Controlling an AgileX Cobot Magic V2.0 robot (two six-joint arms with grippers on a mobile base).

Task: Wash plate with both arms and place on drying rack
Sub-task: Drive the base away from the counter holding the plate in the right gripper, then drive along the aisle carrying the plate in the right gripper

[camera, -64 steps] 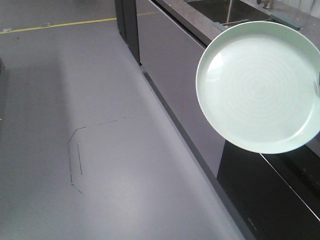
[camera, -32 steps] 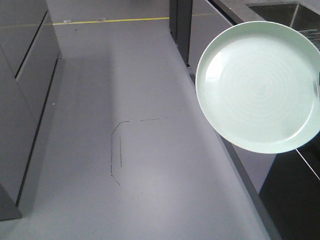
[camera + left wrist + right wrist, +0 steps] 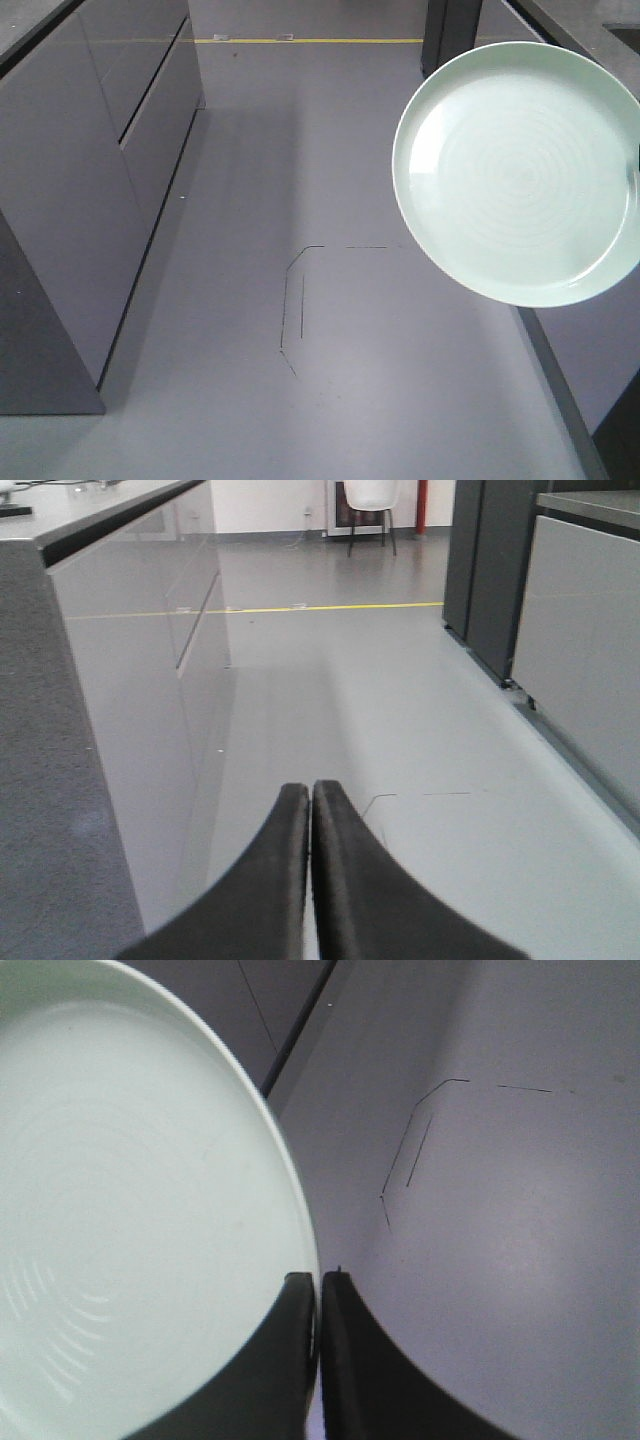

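Grey floor (image 3: 330,400) runs down an aisle between cabinets (image 3: 90,180), a yellow line (image 3: 300,41) crossing it at twelve o'clock. I have the plate (image 3: 515,172) in the air at two o'clock of the front view, well above the floor. My right gripper (image 3: 318,1305) pinches its rim at about three o'clock of the plate; my left gripper (image 3: 311,795) is pressed together on nothing. I judge the plate stiff, glazed, slippery once wet and breakable, so a second hold on the opposite rim seems wise.
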